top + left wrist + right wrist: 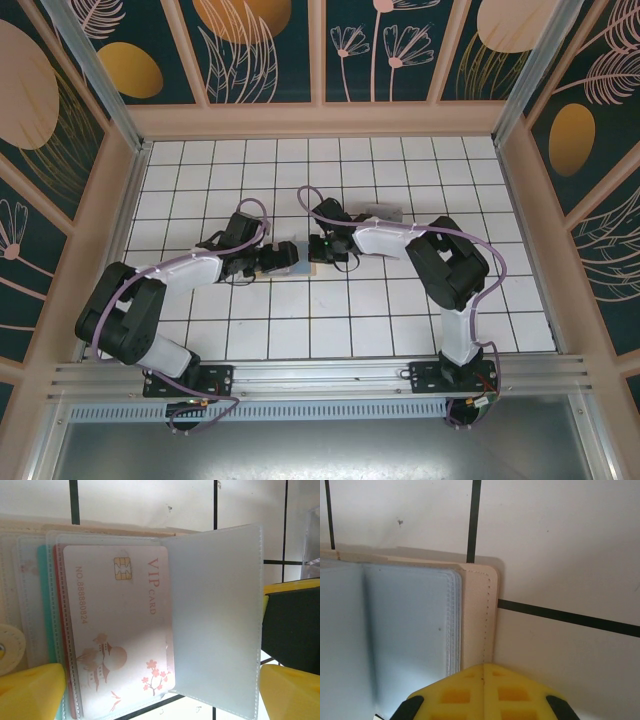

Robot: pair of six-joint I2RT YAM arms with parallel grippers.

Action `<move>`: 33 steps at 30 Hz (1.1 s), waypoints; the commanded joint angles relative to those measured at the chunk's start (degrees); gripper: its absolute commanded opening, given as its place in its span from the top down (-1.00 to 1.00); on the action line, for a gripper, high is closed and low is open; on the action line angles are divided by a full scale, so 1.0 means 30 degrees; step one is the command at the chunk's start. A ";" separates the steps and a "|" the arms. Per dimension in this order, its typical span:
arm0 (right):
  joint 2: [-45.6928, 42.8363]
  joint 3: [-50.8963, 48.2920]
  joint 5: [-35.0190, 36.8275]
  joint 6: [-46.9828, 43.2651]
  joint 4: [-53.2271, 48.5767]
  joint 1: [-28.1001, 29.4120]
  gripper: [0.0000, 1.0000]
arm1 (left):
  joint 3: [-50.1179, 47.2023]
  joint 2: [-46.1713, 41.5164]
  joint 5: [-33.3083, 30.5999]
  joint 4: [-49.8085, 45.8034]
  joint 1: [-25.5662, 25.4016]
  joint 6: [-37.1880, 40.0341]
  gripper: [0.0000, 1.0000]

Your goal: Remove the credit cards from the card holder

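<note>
The card holder [287, 255] lies open on the white tiles between both arms. In the left wrist view its clear sleeves [215, 615] are fanned out, and a pink VIP card [120, 630] with a chip sits inside one sleeve; teal and red card edges [50, 630] show behind it. My left gripper [160, 700] is open, its yellow fingertips [30, 690] wide apart on either side of the holder's near edge. My right gripper [482, 672] is shut, its tips over the tan cover border [477, 615] beside blue-grey sleeves [405, 625].
A clear plastic piece [383, 212] lies just behind the right arm's wrist, and its corner shows in the left wrist view [312, 540]. Wooden walls [130, 200] fence the tiled table. Open tiles stretch toward the front and back.
</note>
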 commanded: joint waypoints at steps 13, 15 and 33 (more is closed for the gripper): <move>-0.1047 0.0297 0.1177 0.0038 -0.1299 -0.0442 1.00 | 0.1128 -0.1271 -0.2626 -0.2721 -0.0028 0.0907 -0.97; -0.1201 0.0710 0.1099 -0.0065 -0.1447 -0.0469 1.00 | 0.1172 -0.1242 -0.2796 -0.2763 -0.0034 0.0940 -0.95; -0.1429 0.1417 0.1103 0.0037 -0.1647 -0.0484 0.98 | 0.1641 0.1145 0.4246 0.2981 -0.0065 -0.0247 -0.57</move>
